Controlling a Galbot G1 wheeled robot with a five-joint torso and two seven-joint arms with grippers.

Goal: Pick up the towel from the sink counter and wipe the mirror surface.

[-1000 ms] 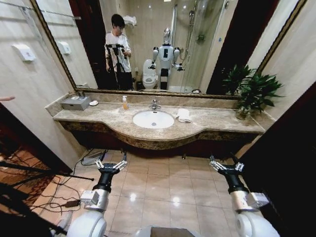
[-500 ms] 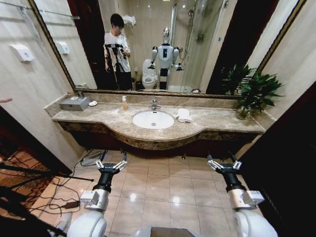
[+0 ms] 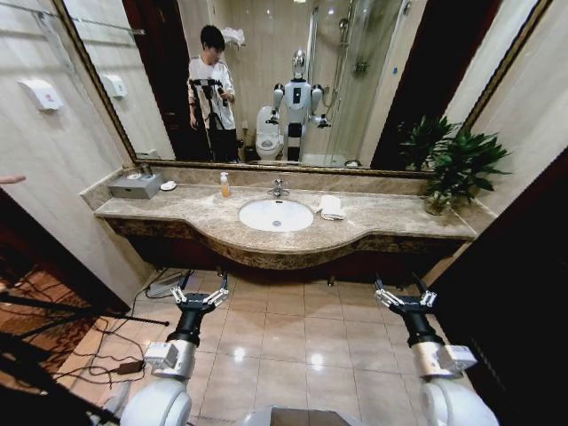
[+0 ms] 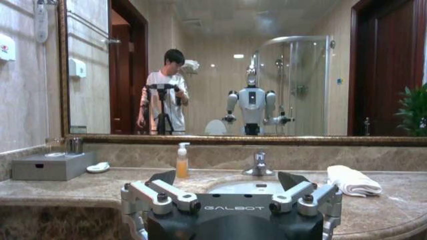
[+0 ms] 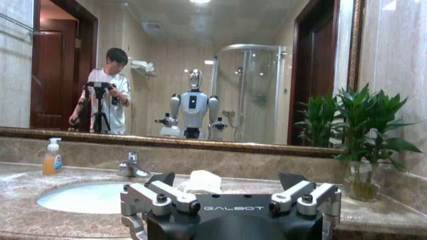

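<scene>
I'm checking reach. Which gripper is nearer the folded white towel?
The right gripper: the towel lies on the sink counter right of the basin, while the left gripper hangs left of it.

Warm overhead light, fairly bright; ceiling lamp reflected in the mirror [image 5: 200,75]. Glare spots on the floor tiles [image 3: 275,351]. Head view bent at edges, corners dark. Wrist views slightly soft.

Both arms reach forward, low, side by side. The left black-and-silver tool [image 3: 201,295] and the right black-and-silver tool [image 3: 403,298] hold their fingers spread wide, gripping nothing.
</scene>
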